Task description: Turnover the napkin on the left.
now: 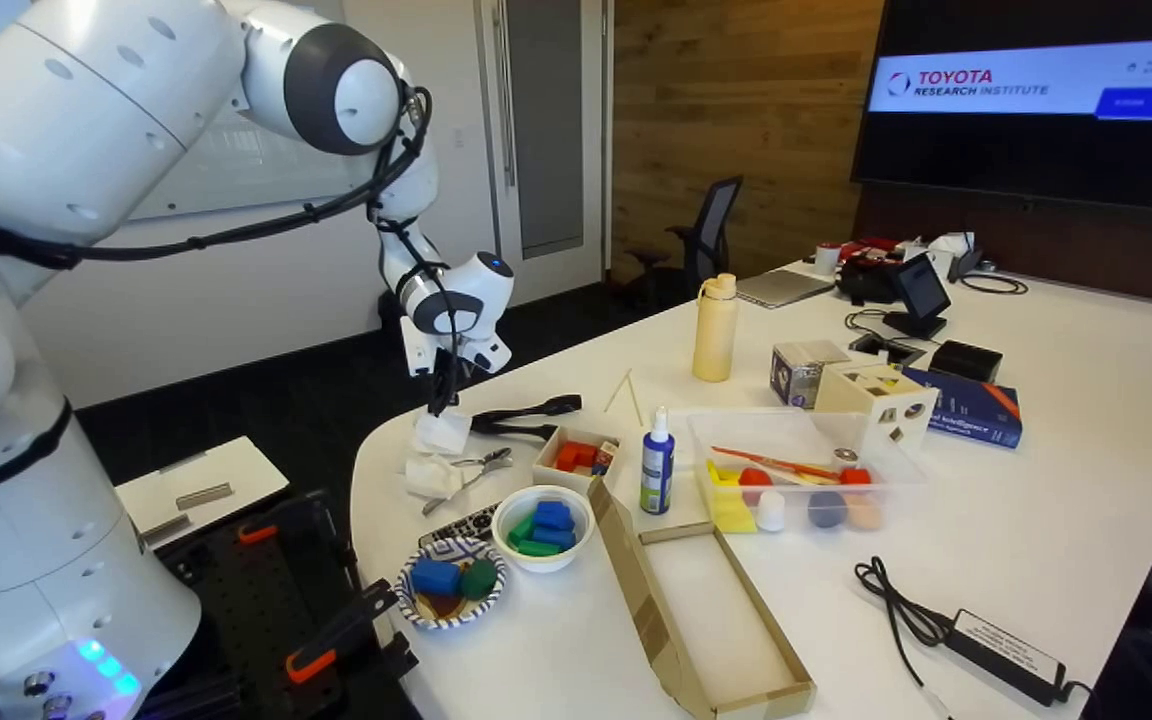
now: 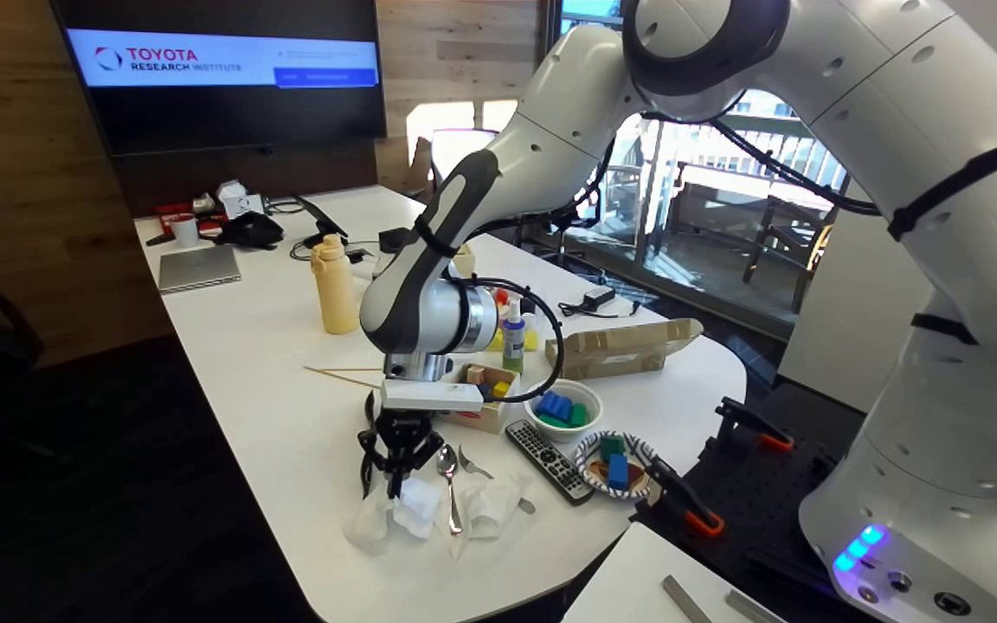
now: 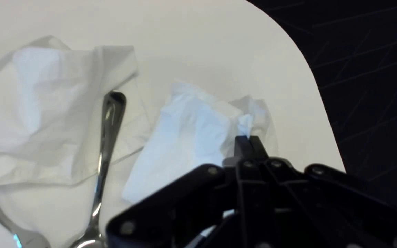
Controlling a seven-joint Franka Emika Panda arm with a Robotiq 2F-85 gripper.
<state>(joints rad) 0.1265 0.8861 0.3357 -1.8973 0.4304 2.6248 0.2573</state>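
"Gripping what, with the tool (image 3: pixel 249 138)?"

"Pinching a fold of the napkin (image 3: pixel 184 131), lying just right of the spoon (image 3: pixel 112 117) in the wrist view."

"Finding room?"

"Leaving bare tabletop (image 3: pixel 191 31) beyond the spoon's handle, curving to an edge well to its right."

"Hiding anything?"

"Cutting off the spoon's bowl; covering part of the fork (image 3: pixel 29 237) with the other napkin (image 3: pixel 47 113), left of the spoon."

Wrist view: we note one napkin (image 3: pixel 47 113) left of the spoon (image 3: pixel 107 144), another napkin (image 3: pixel 181 134) right; fork (image 3: pixel 22 234) partly under the former. In an exterior view we find a remote (image 2: pixel 550 463) between fork and dish (image 2: pixel 587 450), blocks (image 2: pixel 618 470) in the dish.
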